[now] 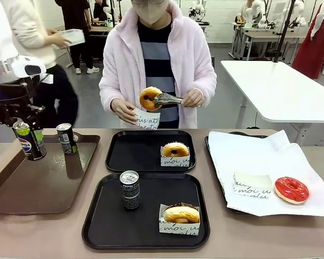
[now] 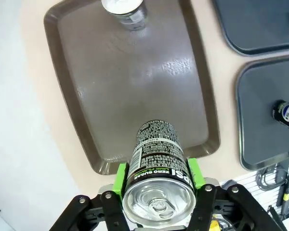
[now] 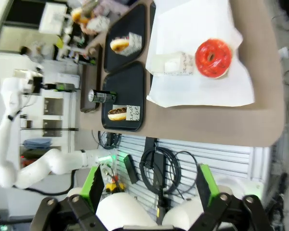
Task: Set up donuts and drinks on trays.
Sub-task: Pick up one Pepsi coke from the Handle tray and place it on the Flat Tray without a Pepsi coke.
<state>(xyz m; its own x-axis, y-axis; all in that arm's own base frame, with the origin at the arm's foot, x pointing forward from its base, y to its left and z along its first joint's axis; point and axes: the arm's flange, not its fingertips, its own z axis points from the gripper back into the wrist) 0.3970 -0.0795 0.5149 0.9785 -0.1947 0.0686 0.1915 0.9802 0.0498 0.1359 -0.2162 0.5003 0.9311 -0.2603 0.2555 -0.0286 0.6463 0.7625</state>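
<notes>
The left claw (image 2: pixel 156 180) is closed on a slim green-black can (image 2: pixel 156 147). Its green pads (image 2: pixel 119 177) press the can's smooth sides just below the silver top. The can tilts slightly at the left of the glossy brown tray (image 1: pixel 43 189); I cannot tell whether its base touches. A second can (image 1: pixel 66 138) stands upright just to its right, near the tray's far rim.

Right of that lie two black plastic trays with rounded corners and raised rims, nearly touching. The near tray (image 1: pixel 105 226) holds a dark can (image 1: pixel 130 190) at far left and a chocolate donut (image 1: pixel 181 213) in a paper box at near right, with bare floor between them. The far tray (image 1: pixel 129 154) holds a boxed yellow donut (image 1: pixel 175 150) at right, its left half bare.

A glossy red donut (image 1: pixel 291 189) lies on crumpled white paper (image 1: pixel 248 154) at far right. A person holds a donut (image 1: pixel 149 98) in metal tongs (image 1: pixel 170 99) above the far tray.

The right claw (image 3: pixel 150 188) is wide open and empty, off the surface's near edge.
</notes>
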